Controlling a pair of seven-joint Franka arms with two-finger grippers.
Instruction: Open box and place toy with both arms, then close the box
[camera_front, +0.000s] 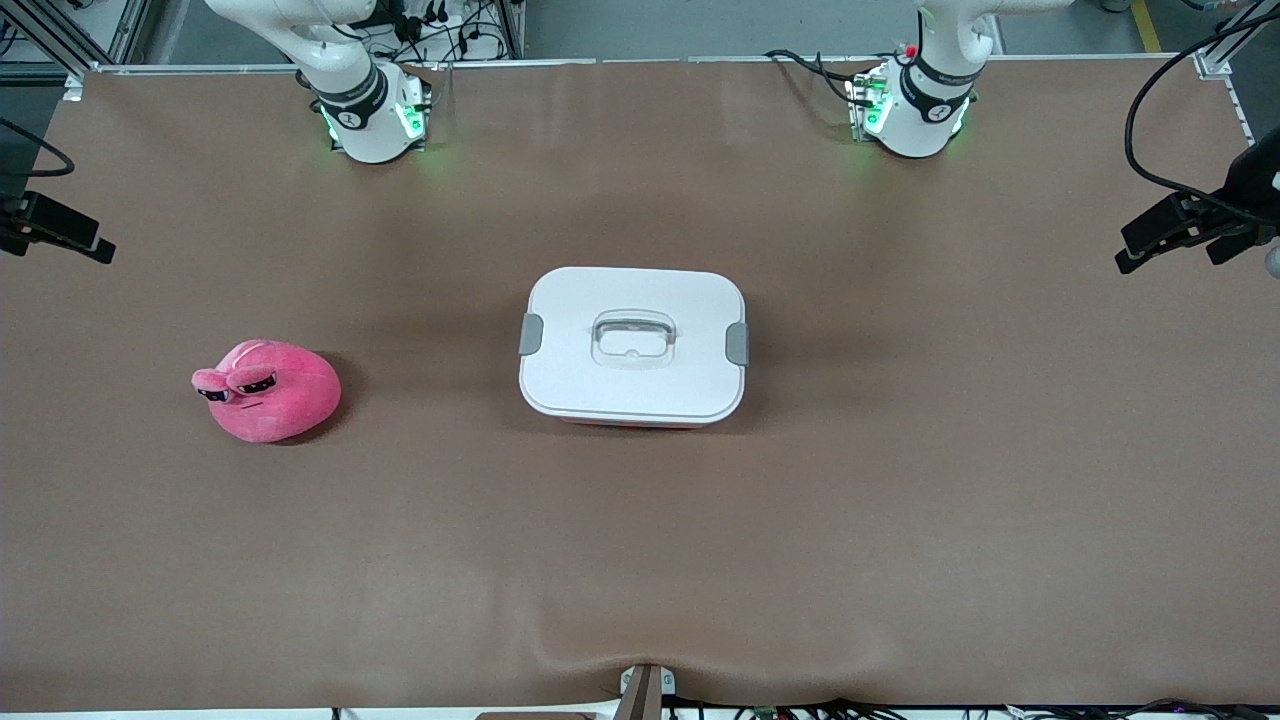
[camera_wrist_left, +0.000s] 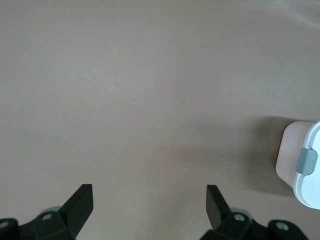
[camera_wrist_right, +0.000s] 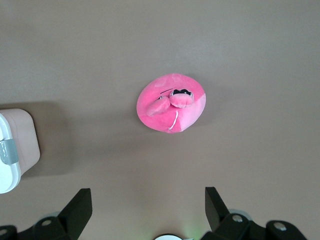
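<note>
Pink plush toy (camera_front: 268, 391) is lying toward the right arm's end of the surface, beside the clipped box (camera_front: 633, 345); right gripper (camera_wrist_right: 145, 210) is hovering nearer it, left gripper (camera_wrist_left: 148, 207) waiting, both jaws standing wide, empty.

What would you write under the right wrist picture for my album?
Open right gripper hangs above the brown table, looking down at the pink toy beside the closed box.
</note>
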